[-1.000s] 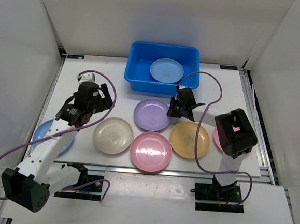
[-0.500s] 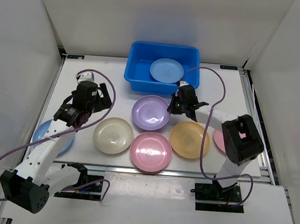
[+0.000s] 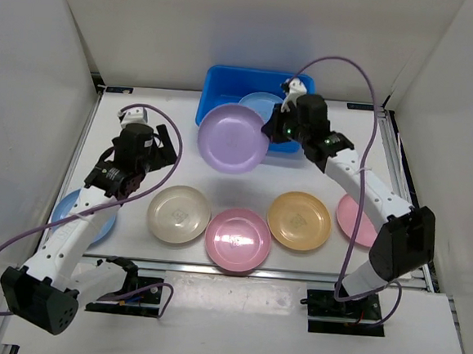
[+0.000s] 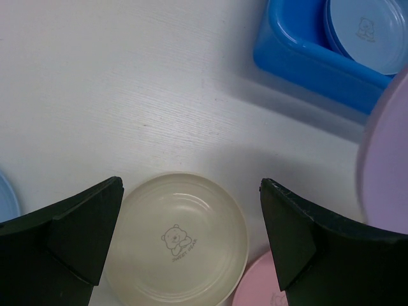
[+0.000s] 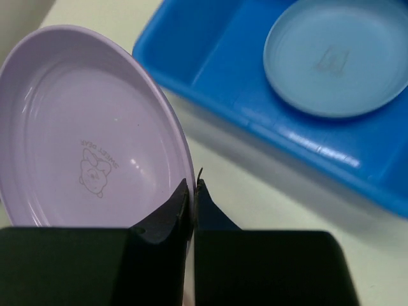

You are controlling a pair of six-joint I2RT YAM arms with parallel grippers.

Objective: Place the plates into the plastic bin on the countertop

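Purple plate (image 3: 233,137) lifted, moved toward bin (image 3: 219,89)

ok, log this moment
right jaws: shut on round purple plastic plate, airborne by blue rectangular plastic bin | left jaws: open, near round beige plastic plate

White desk (image 3: 244,190), walled in on three sides; blue bin (image 3: 253,72) stands on it at the far edge, about centre. Five plates lie flat on the surface, all right way up: beige plate (image 3: 178,214), pink plate (image 3: 237,239) and orange-yellow plate (image 3: 299,220) in a near row, the pink one nearest the front edge and just beside both neighbours; second pink plate (image 3: 345,220) at far right, partly hidden; light blue plate (image 3: 63,208) at the left edge, partly hidden.
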